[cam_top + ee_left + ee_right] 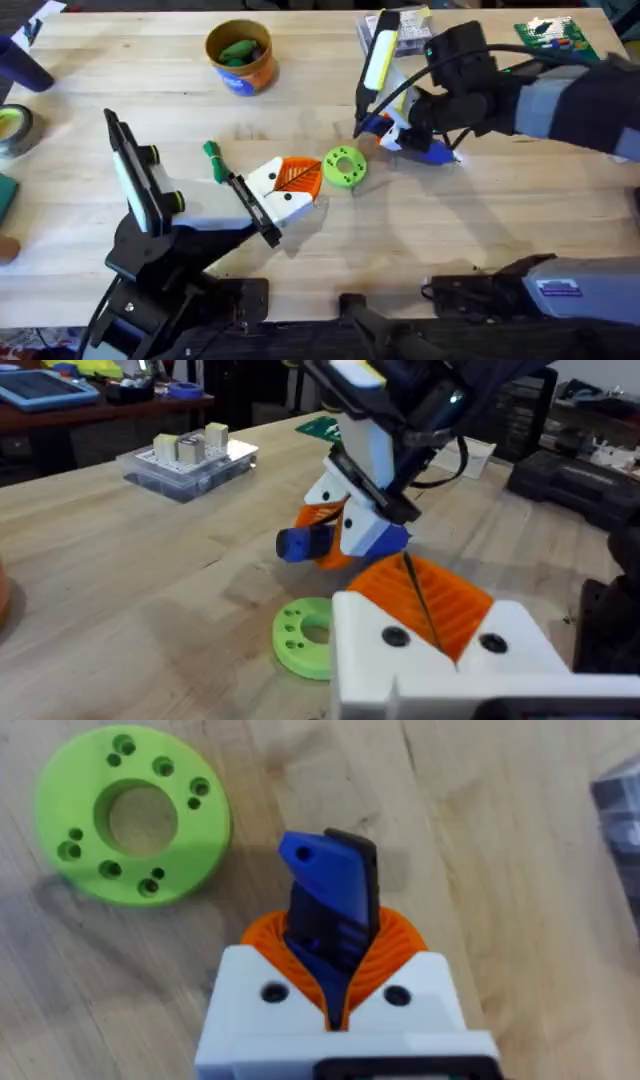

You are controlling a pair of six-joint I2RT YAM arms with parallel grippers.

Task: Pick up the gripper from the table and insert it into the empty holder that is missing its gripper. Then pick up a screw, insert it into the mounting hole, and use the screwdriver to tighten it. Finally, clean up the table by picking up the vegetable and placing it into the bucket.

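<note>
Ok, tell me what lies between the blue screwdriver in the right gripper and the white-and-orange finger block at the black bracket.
The flat bright-green round disc lies on the light wooden table between them, close beside the block. The right gripper is shut on the screwdriver; passing above the disc looks possible.

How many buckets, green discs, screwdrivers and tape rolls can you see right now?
Orange bucket: 1
Green disc: 1
Blue screwdriver: 1
Tape roll: 1
Total: 4
</note>
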